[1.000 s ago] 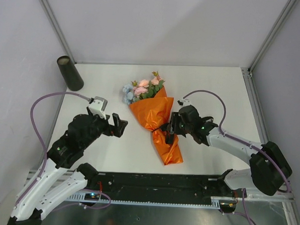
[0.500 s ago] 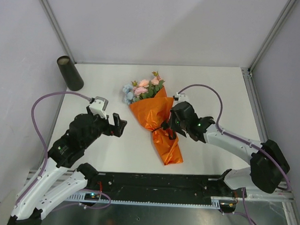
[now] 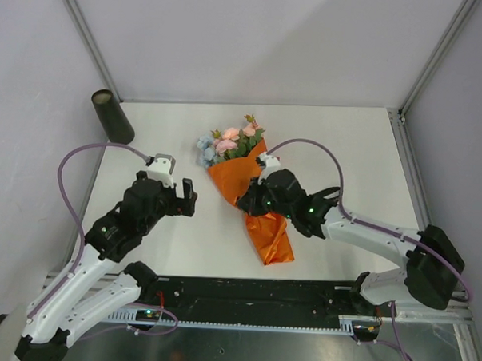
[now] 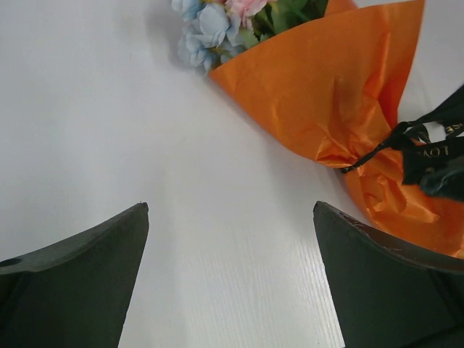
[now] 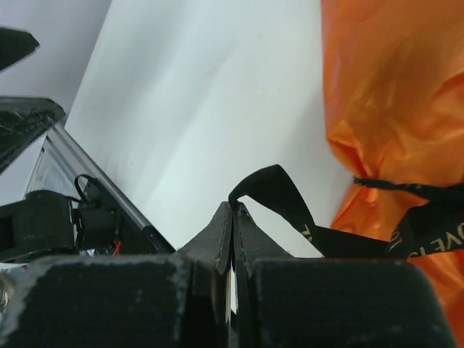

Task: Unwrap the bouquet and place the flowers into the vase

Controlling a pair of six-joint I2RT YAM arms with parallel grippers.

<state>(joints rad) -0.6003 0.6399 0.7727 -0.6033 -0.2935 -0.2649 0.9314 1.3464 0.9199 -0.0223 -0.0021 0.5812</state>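
Observation:
The bouquet [image 3: 240,174] lies flat mid-table, an orange paper cone with its pink and pale blue flowers [image 3: 227,142] pointing to the far side. A black ribbon [image 5: 290,199] ties its neck. My right gripper [image 3: 243,201] sits over that neck, shut on a loop of the ribbon [image 4: 406,138], which stretches from the knot to the jaw tips [image 5: 233,206]. My left gripper [image 3: 188,197] hovers to the left of the bouquet, open with only bare table between its fingers [image 4: 232,217]. The dark vase [image 3: 112,116] stands at the far left corner.
The white table [image 3: 346,153] is framed by grey walls and metal posts. A black rail [image 3: 252,297] with the arm bases runs along the near edge. Purple cables arc above both arms.
My right gripper closed on the ribbon and moved left across the bouquet's neck, drawing the ribbon with it. The left arm shifted slightly forward and stays open.

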